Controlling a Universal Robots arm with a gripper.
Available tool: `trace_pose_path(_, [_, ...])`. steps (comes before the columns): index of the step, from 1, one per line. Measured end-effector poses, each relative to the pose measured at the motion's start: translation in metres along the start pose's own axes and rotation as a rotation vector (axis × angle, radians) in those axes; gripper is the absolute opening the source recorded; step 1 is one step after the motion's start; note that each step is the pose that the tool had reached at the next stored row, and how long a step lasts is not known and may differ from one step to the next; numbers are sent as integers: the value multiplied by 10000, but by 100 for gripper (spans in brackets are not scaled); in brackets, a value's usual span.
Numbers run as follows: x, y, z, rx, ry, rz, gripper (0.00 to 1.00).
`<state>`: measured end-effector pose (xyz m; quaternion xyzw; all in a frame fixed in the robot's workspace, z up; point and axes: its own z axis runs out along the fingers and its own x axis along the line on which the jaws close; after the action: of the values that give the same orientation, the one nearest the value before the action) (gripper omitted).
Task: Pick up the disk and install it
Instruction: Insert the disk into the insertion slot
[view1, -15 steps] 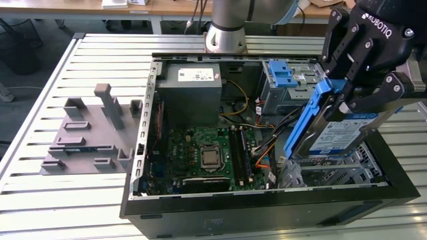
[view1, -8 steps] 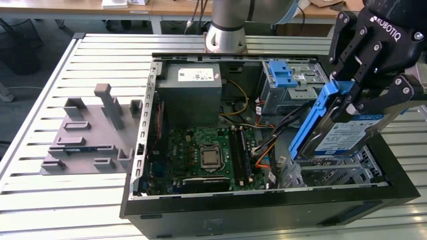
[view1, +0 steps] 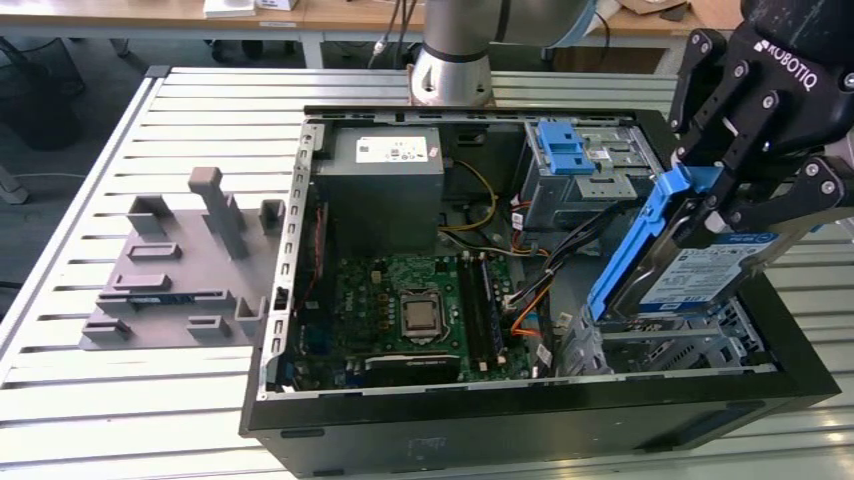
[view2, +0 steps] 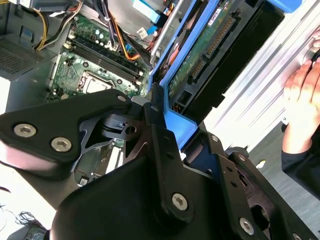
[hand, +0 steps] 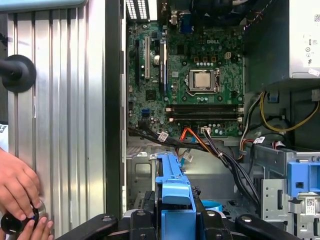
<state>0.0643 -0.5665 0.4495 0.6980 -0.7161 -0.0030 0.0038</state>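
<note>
Now, case (view1: 507, 430): a black tower lying open on the slatted metal table (view1: 134, 420).
Case contents: a green motherboard (view1: 414, 310), a grey power supply (view1: 387, 190) behind it, orange and black cables (view1: 534, 300), and a blue latch (view1: 567, 150) on top of a metal cage.
Drive bay (view1: 667, 345): bare metal, in the case corner at the exterior view's right.
Disk (view1: 701, 275): standing on edge and tilted over that bay. Whether its lower end touches the metal cannot be told.
Disk faces: the label faces the exterior view, and the second wrist view sees its circuit-board side (view2: 200, 65).
Gripper (view1: 747, 200): fingers clamped on the disk across its blue bracket.
Table, outside the case: a grey moulded fixture (view1: 174, 270) at the exterior view's left.
Person: a hand (hand: 17, 187) rests on the table beside the case.
</note>
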Motion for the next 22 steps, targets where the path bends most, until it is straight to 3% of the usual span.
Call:
trace_pose_path(11, [-2, -55, 20, 0, 1, 4, 36])
trace_pose_path(22, [-2, -69, 90, 0, 0, 109, 36])
